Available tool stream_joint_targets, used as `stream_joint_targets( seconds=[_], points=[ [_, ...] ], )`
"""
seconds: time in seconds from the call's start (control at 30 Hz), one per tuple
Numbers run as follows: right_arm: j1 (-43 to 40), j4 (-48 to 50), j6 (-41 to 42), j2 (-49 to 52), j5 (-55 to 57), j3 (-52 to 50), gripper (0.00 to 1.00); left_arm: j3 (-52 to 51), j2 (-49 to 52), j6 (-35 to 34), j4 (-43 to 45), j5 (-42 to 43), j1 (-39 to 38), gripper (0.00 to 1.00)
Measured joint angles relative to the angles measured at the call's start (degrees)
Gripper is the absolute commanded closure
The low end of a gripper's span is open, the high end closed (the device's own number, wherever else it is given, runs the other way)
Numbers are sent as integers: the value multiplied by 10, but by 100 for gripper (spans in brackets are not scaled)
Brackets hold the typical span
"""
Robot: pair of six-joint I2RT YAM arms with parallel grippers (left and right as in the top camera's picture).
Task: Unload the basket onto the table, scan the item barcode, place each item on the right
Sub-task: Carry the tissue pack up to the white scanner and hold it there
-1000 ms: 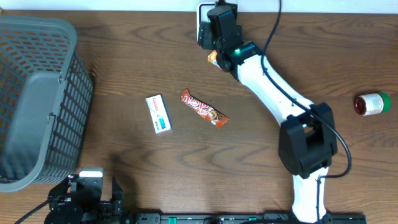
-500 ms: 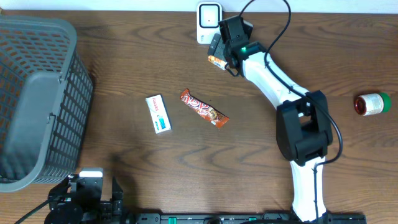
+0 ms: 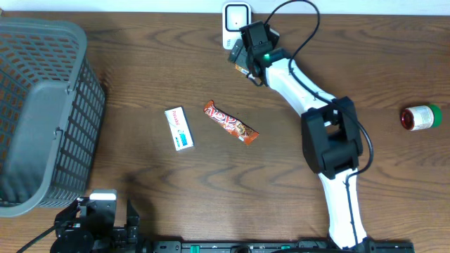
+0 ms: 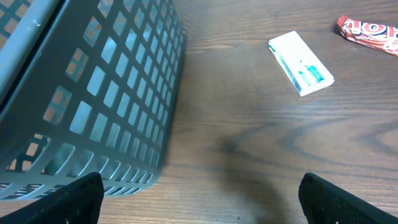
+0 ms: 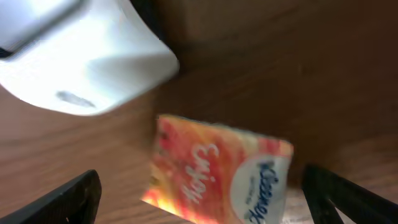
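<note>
**Right wrist view only:** orange Kleenex tissue packet (image 5: 217, 174), print readable, flat on the tabletop (image 5: 298, 62), just below the white barcode scanner (image 5: 81, 56) at upper left.

**Overhead only:** grey basket (image 3: 42, 112) at left, white box (image 3: 179, 128), chocolate bar (image 3: 230, 121), small red-and-green container (image 3: 420, 117) at far right.

**Right pincer** (image 5: 205, 196): fingers spread wide, gripping nothing. The packet lies between the fingertips at lower centre.

**Left pincer** (image 4: 199, 193): spread wide, empty, beside the basket.
</note>
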Motion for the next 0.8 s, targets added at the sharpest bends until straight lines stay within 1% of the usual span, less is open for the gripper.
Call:
stream_joint_targets(
  seconds=[0.1,0.23,0.37,0.53,0.63,0.67,0.8],
  points=[
    [8,-29,10,13,10,1,2,0,0,0,0,0,0,1],
    [10,-43,28,17,20,7,5,0,0,0,0,0,0,1],
    [10,-34,50,21,33,8,4,0,0,0,0,0,0,1],
    [10,-18,55,27,41,12,1,0,0,0,0,0,0,1],
    [10,-12,57,34,49,19,6,0,0,0,0,0,0,1],
    [10,-13,57,35,52,20,11,0,0,0,0,0,0,1],
    [10,-12,56,39,62,22,16,0,0,0,0,0,0,1]
  ],
)
